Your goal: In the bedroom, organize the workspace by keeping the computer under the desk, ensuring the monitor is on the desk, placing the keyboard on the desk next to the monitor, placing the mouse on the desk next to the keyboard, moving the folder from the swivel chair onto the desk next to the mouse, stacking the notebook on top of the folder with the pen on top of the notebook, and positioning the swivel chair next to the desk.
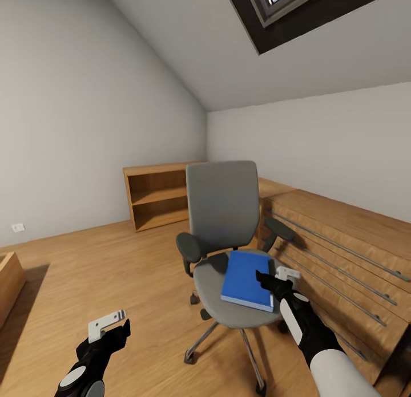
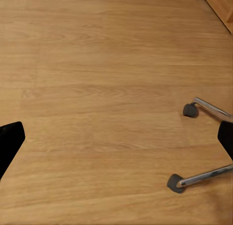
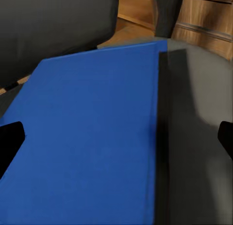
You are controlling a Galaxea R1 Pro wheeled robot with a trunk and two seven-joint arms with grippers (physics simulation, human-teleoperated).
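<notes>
The grey swivel chair (image 1: 221, 214) stands in the middle of the wooden floor, its seat facing me. A bright blue folder (image 1: 248, 279) lies flat on the seat, toward its right side. My right gripper (image 1: 277, 278) hovers open just above the folder's right edge. In the right wrist view the folder (image 3: 92, 137) and the grey seat (image 3: 194, 137) lie close below the spread fingers of the right gripper (image 3: 116, 142). My left gripper (image 1: 111, 328) is open and low at the left, over bare floor. In the left wrist view two chair casters (image 2: 174, 183) show beyond the left gripper (image 2: 116, 142).
A low wooden bookshelf (image 1: 157, 197) stands against the far wall behind the chair. A light wooden drawer chest (image 1: 342, 243) runs along the right, close to the chair's armrest. Another wooden piece (image 1: 8, 280) sits at the left edge. A skylight (image 1: 285, 9) is overhead.
</notes>
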